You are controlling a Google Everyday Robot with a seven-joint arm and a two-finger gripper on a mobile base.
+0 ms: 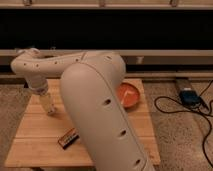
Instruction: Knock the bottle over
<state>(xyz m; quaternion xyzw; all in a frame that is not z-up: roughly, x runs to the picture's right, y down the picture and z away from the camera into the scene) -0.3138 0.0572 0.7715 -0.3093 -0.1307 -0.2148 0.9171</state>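
One camera view, high behind the arm (95, 110), looking down and forward at the table (40, 135). Close: arm fills the centre. Gripper (39, 92) sits far left, over the table.

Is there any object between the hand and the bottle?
No visible object stands between them. The hand is at the wooden table's far left, directly above the upright bottle, apparently touching its top.

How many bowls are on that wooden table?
1: an orange round bowl at the wooden table's right edge, partly hidden by the white arm, which may hide more. The hand hangs over the table's left side.
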